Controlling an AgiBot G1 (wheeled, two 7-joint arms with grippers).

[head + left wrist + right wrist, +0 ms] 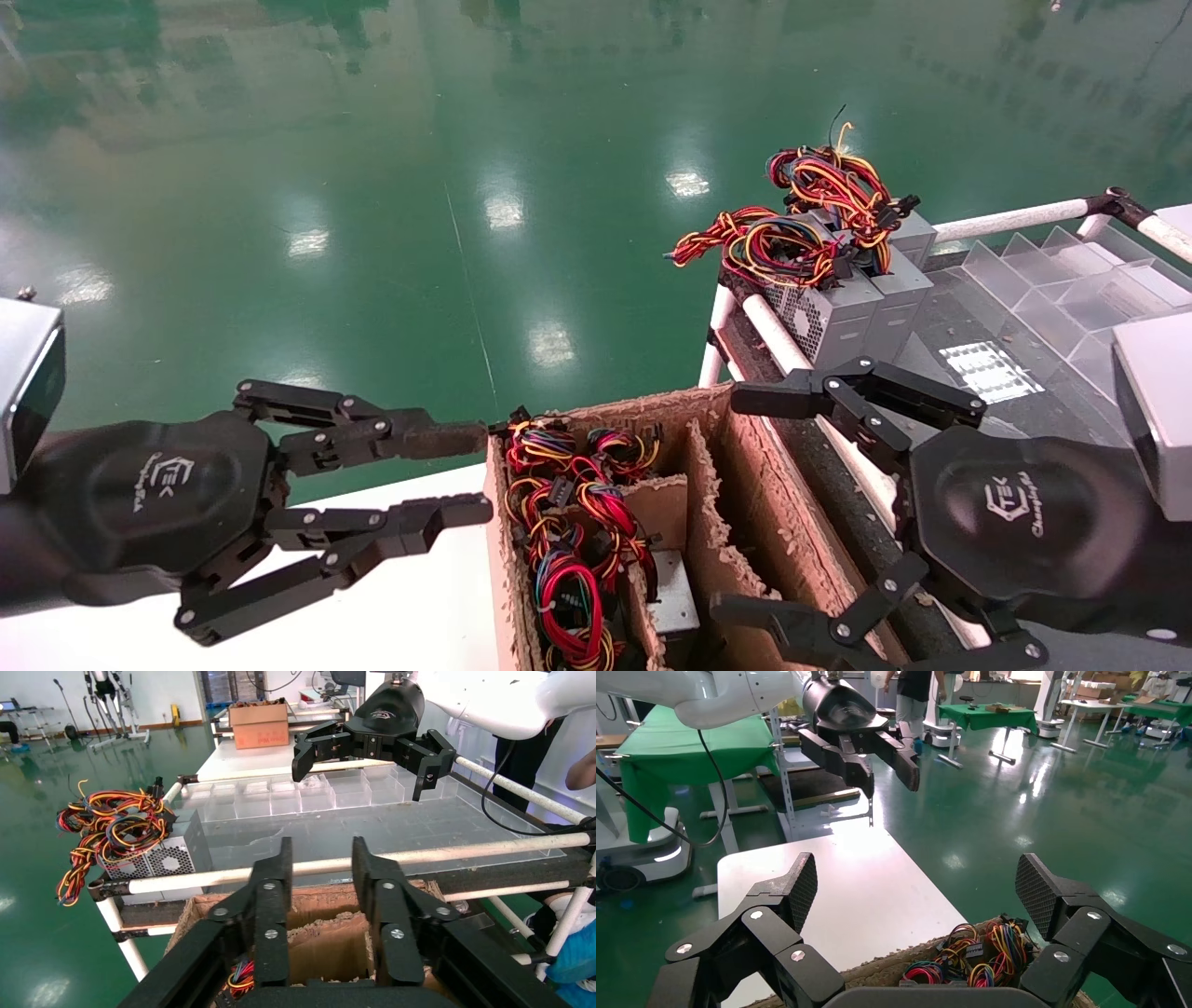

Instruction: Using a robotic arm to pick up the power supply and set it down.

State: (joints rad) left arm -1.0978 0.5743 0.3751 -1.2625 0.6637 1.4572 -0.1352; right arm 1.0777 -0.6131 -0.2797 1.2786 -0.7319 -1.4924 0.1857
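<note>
A power supply point(672, 596) lies down in the cardboard box point(708, 485); a strip of its grey metal shows beside a tangle of mostly red wires point(570, 582). The right wrist view shows those wires point(968, 955) just under the jaws. My right gripper point(726, 505), black with a TEK logo, hovers over the box, open wide with nothing between its fingers point(918, 881). My left gripper point(484, 472) hangs at the box's left edge, partly closed and empty point(322, 857). One of its fingertips point(447, 438) looks brown and worn.
Grey power supplies point(838, 312) with yellow-orange wire bundles stand on the white-pipe rack point(773, 340), beside clear plastic dividers point(1071, 280). A white table point(410, 596) lies left of the box, with green floor beyond. Torn cardboard partitions point(708, 522) split the box.
</note>
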